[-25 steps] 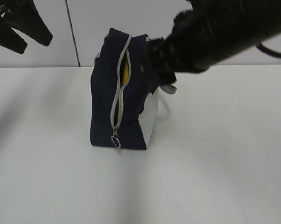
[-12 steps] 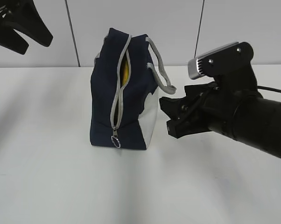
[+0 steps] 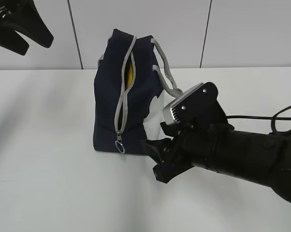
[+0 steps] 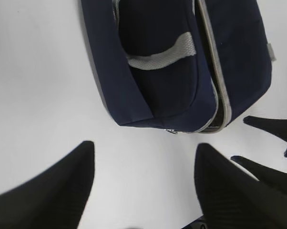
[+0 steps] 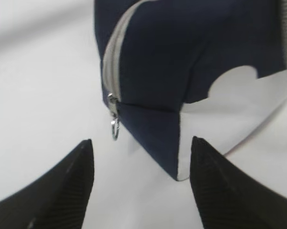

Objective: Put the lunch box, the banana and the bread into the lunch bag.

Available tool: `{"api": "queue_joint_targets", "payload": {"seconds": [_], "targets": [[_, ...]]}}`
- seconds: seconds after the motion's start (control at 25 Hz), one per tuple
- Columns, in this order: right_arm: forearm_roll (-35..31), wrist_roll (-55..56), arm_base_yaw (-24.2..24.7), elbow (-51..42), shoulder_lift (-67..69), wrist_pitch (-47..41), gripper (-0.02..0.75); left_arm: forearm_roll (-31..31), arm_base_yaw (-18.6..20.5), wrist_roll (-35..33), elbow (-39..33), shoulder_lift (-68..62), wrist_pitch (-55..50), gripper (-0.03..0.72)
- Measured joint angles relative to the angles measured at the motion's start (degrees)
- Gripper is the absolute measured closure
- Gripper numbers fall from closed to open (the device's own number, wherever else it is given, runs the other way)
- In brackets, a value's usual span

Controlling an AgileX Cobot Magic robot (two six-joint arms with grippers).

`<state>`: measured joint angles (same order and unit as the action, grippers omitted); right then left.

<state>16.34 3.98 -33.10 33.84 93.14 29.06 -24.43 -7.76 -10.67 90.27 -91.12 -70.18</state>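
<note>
While the lunch bag stands on the table, our right end effector waits wide open by its bottom corner; our left end effector hangs wide open to the left of it.

White table — on it the upright navy lunch bag, perhaps slightly unzipped.
</note>
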Motion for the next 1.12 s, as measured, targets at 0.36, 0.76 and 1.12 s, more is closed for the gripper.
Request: {"api": "queue_joint_targets", "payload": {"seconds": [0.36, 0.76, 1.12], "targets": [[8.43, 2.80, 0.00, 0.66, 8.84, 6.64, 0.274, 0.16, 0.00, -0.53, 0.00, -0.11, 1.45, 0.241], [10.30, 5.77, 0.00, 7.84, 17.61, 7.10, 0.397, 0.35, 0.00, -1.06, 0.00, -0.79, 2.22, 0.244], [11.87, 7.18, 0.00, 12.18, 21.46, 7.20, 0.470, 0.35, 0.00, -1.24, 0.00, -0.79, 2.34, 0.245]]}}
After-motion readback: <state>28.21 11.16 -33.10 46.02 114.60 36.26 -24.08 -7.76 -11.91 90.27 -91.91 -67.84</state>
